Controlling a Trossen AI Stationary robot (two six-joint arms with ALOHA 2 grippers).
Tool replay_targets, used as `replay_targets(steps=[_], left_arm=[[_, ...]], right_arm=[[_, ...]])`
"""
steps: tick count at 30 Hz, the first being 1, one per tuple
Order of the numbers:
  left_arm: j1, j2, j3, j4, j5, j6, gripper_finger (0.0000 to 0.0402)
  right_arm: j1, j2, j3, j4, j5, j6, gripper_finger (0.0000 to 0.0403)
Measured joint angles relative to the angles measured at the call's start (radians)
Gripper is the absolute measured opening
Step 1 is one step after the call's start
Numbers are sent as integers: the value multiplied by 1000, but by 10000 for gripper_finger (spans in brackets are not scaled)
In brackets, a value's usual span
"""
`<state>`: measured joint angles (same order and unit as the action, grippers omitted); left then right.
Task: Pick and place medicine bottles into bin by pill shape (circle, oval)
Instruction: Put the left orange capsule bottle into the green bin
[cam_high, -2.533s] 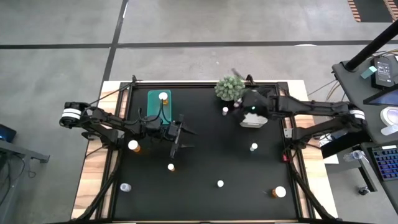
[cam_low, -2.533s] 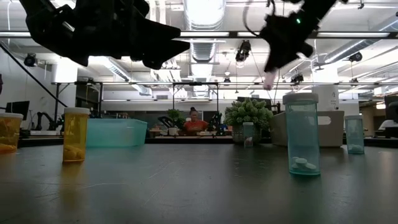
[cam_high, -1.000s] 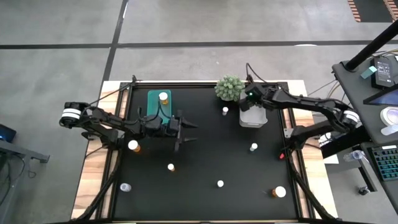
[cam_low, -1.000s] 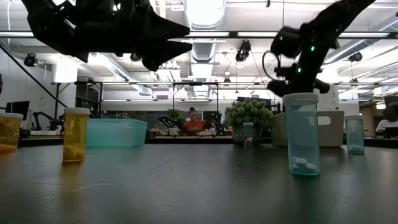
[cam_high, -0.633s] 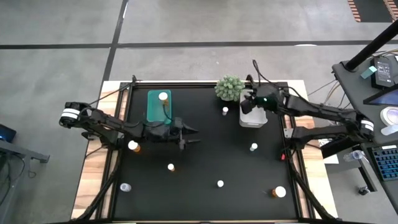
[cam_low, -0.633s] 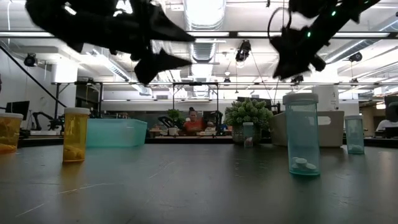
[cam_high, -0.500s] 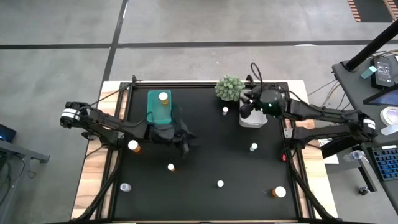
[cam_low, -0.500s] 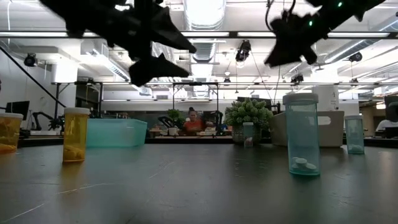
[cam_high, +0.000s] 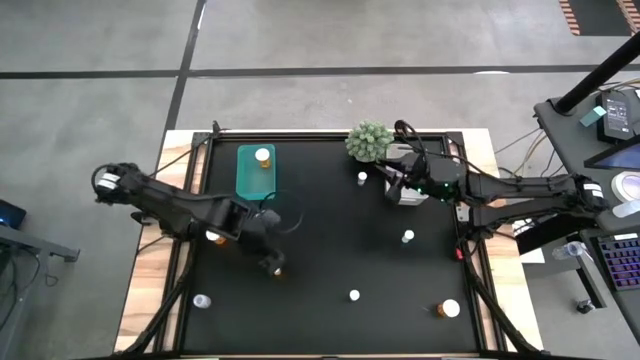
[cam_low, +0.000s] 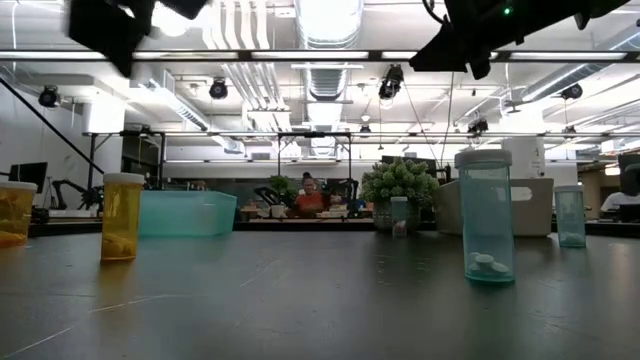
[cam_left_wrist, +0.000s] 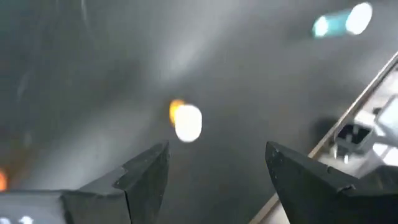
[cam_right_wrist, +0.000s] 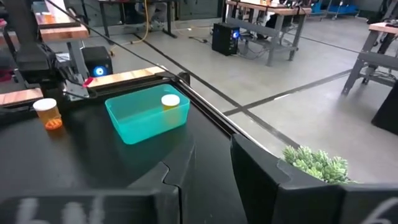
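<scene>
Eight bottles (cam_high: 354, 295) seemingly on the table (cam_high: 330, 240); left tool (cam_left_wrist: 214, 168) wide, empty.

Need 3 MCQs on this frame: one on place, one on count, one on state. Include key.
1. The plant stands:
A. beside the white bin
B. mid-table
C. at the near edge

2. Bottles in the teal bin:
A. none
B. one
C. three

3. The left gripper is:
A. shut on a bottle
B. open inside a bin
C. open over an amber bottle

Key: A, the high view shows them side by side at the far edge; B, a single white cap sits inside; C, the left wrist view shows the fingers spread, the bottle ahead between them.
</scene>
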<state>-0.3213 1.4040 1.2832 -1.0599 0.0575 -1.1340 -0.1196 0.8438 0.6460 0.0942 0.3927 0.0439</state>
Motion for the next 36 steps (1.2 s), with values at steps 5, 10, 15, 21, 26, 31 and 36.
replay_targets(steps=[5,10,15,21,26,31,36], left_arm=[[-121,-24,-3,-127,8,-134,248],[-169,-75,-65,-286,-44,-240,248],[-150,-194,-182,-310,-106,-248,248],[-119,-370,-398,-313,-119,-305,248],[-110,-453,-539,-312,-120,-431,248],[-110,-472,-567,-304,-129,-475,258],[-110,-464,-562,-305,-143,-478,296]], right_arm=[[0,2,0,9,0,-16,86],[0,3,0,49,0,-18,89],[0,3,0,53,-1,-21,83],[0,3,0,53,-3,-50,83],[0,3,0,53,-3,-58,82],[0,3,0,53,-3,-58,80],[0,3,0,52,-3,-62,84]])
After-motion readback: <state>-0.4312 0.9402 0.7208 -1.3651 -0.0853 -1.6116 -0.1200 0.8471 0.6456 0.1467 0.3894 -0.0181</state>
